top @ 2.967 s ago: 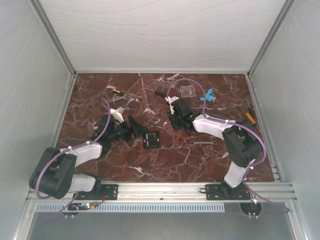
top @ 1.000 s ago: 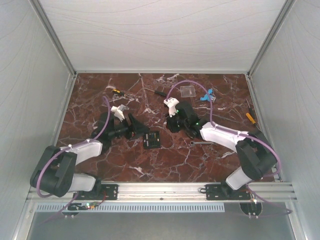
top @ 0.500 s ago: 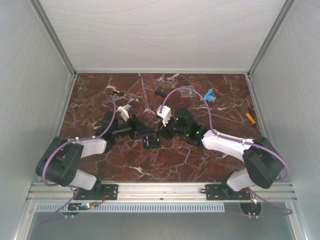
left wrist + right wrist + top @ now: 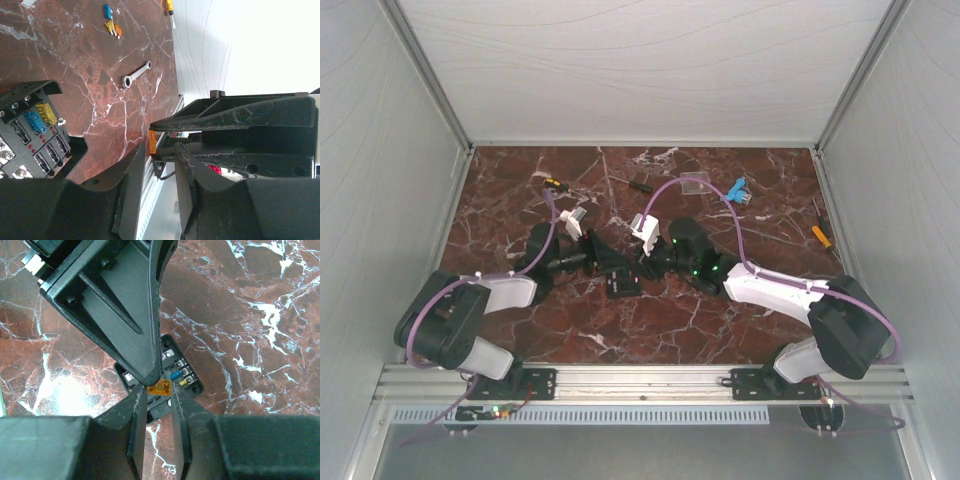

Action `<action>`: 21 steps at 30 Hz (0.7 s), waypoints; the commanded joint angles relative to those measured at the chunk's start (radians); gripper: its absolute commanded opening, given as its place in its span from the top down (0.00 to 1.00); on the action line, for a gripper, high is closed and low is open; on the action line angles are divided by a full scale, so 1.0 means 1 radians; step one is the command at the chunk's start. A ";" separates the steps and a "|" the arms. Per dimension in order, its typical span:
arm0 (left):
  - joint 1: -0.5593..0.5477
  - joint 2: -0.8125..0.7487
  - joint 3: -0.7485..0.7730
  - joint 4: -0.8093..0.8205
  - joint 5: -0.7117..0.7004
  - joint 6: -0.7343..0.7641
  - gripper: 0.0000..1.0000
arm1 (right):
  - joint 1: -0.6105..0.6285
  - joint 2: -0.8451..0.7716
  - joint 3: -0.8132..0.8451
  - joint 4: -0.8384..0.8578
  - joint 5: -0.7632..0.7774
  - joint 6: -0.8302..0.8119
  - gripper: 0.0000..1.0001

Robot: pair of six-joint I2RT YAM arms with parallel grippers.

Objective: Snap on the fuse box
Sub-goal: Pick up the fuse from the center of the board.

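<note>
A: Fuse box (image 4: 623, 284) whereabouts?
B: On counter (image 4: 520, 200), middle of overhead frame, right under both arms' meeting tips; lower left of left wrist frame, with blue and yellow fuses (image 4: 46, 114) seated.
A: Right gripper (image 4: 156, 394) jaws?
B: Clamped on small orange fuse (image 4: 159, 388), close above box.
A: Left gripper (image 4: 160, 150) jaws?
B: Apart, straddling same fuse, gap showing on one side.

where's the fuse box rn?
Mid-table in the top view: the fuse box lies directly under the meeting tips of the left gripper and the right gripper, the latter pinching an orange fuse.
</note>
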 commanded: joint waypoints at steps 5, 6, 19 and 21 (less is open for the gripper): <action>-0.014 0.013 0.033 0.056 -0.017 0.001 0.77 | 0.009 -0.034 -0.014 0.069 -0.031 -0.013 0.89; -0.015 0.013 0.034 0.057 -0.017 0.000 0.79 | 0.009 -0.034 -0.013 0.068 -0.032 -0.013 0.89; -0.021 -0.053 -0.001 0.119 -0.023 -0.015 1.00 | 0.011 -0.072 -0.023 0.100 -0.020 0.037 0.68; -0.020 -0.063 -0.020 0.174 -0.030 -0.043 1.00 | 0.008 -0.096 -0.035 0.118 0.002 0.084 0.60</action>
